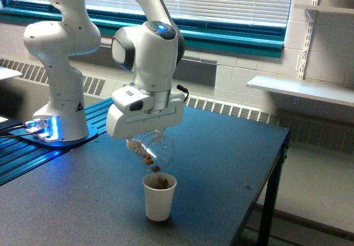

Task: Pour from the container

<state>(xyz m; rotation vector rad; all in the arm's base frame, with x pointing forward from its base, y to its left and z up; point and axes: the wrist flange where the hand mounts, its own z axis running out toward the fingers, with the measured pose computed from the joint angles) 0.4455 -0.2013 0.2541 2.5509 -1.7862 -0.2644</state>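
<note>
My gripper point(145, 142) pinches the clear plastic cup point(155, 151) just beneath it; I judge the cup light, thin-walled and crushable.

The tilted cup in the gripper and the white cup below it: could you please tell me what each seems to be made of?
The tilted cup looks like clear, glossy plastic: brown bits and the dark table show through its walls. The white cup looks like matte paper, opaque with a thin rolled rim, though coated card or foam cannot be ruled out.
</note>
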